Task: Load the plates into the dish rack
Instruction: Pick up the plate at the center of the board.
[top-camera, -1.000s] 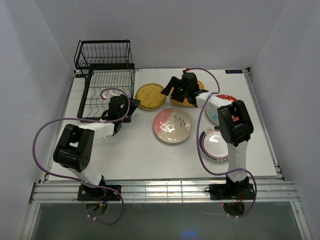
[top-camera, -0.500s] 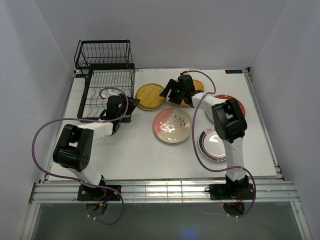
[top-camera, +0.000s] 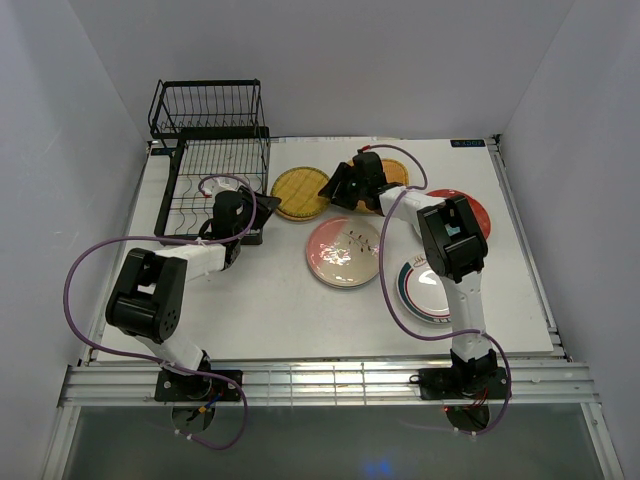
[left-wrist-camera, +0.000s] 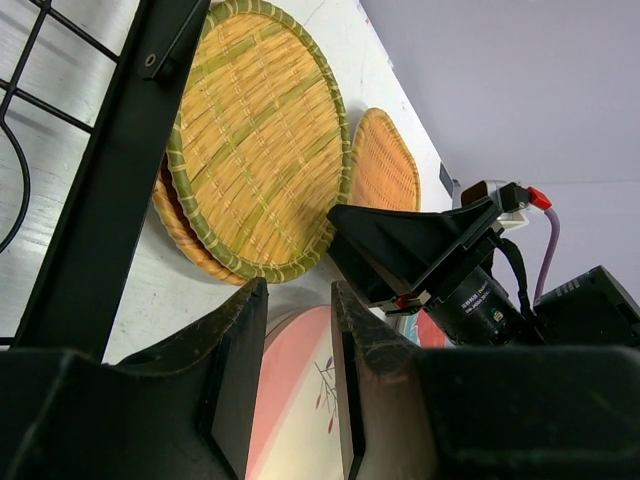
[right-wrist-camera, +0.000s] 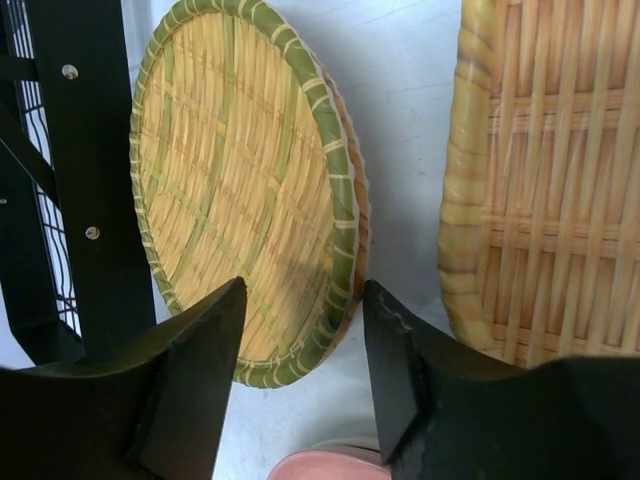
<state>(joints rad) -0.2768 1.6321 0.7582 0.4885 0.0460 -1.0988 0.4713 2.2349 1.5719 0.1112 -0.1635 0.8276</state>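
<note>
The black wire dish rack (top-camera: 212, 150) stands at the far left and holds no plates. The round yellow woven plate (top-camera: 298, 195) lies just right of it, also in the right wrist view (right-wrist-camera: 240, 190) and the left wrist view (left-wrist-camera: 260, 150). My right gripper (top-camera: 336, 187) is open and low at that plate's right edge (right-wrist-camera: 305, 320), holding nothing. The rounded-square woven plate (right-wrist-camera: 550, 180) lies to the right of the round one. The pink-and-white plate (top-camera: 345, 252) is at the centre. My left gripper (top-camera: 262, 226) is narrowly open and empty (left-wrist-camera: 298, 330) by the rack's front right corner.
The red plate (top-camera: 468, 208) and a teal-patterned plate (top-camera: 424, 234) overlap at the right. The white plate with green rim rings (top-camera: 425, 290) lies in front of them. The rack's black frame (right-wrist-camera: 70, 150) stands close to the left of the round woven plate.
My right gripper has moved down and slightly left, at the right edge of the round woven plate. The left arm has not moved.
</note>
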